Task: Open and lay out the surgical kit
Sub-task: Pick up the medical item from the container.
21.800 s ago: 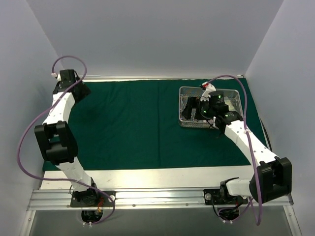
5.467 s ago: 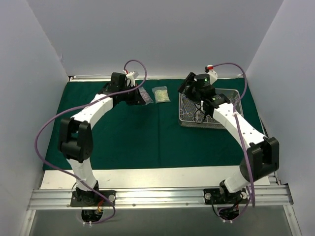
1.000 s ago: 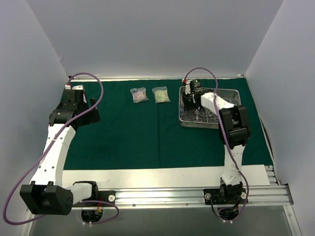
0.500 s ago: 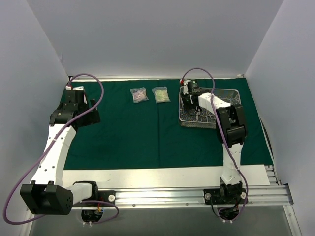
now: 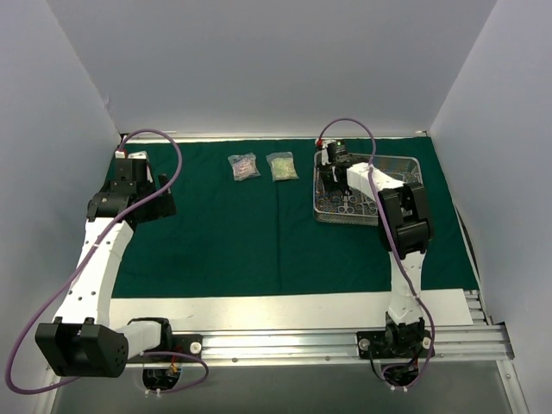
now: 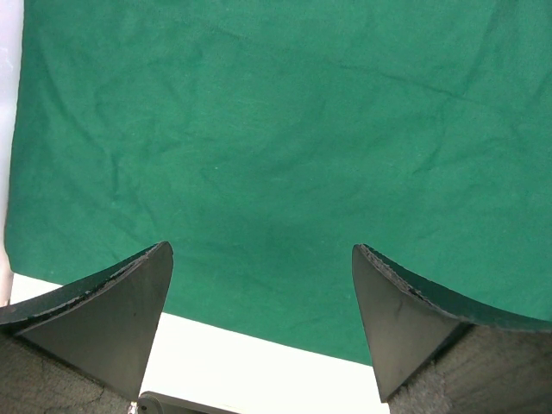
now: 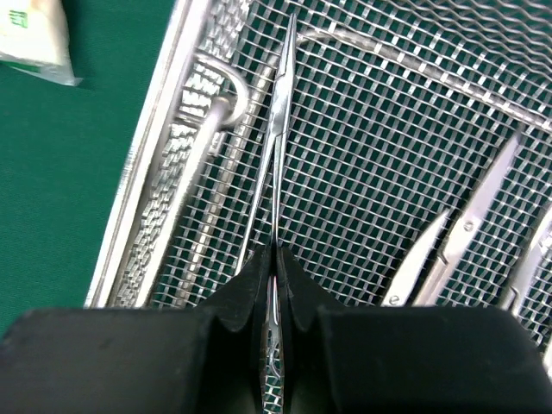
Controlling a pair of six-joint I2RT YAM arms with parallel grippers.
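Pale, matte walls [image 5: 259, 69] box in a white worktop [image 5: 259, 309], most of it covered by the dark green cloth [image 5: 259, 233], which lies opened out flat with soft creases in its weave. Seen from above, the rectangular wire-mesh tray [image 5: 341, 219] sits on the cloth at about 2 o'clock, its silver grid fine and its rim a smooth metal band. At 12 o'clock, just left of the tray and apart from it, two small clear packets lie side by side: a pinkish packet [image 5: 243, 166] and a yellow-green packet [image 5: 282, 166].

The right end effector [image 7: 273, 259] is down in the tray's 10 o'clock corner. Its black fingers are pressed fully together, pinching a slim steel instrument [image 7: 278, 147] whose thin paired shafts run straight toward 12 o'clock in the wrist view, alongside the tray's woven side wall. A curved wire handle [image 7: 226, 90] arcs beside the shafts at 11 o'clock. More polished scissor-like instruments [image 7: 453, 246] lie on the mesh at 3 to 4 o'clock.

The left end effector [image 6: 263, 259] hangs over bare cloth at 9 o'clock in the overhead view, near the cloth's edge. Its dark, wedge-shaped fingers [image 6: 112, 319] are spread wide, with nothing between them.
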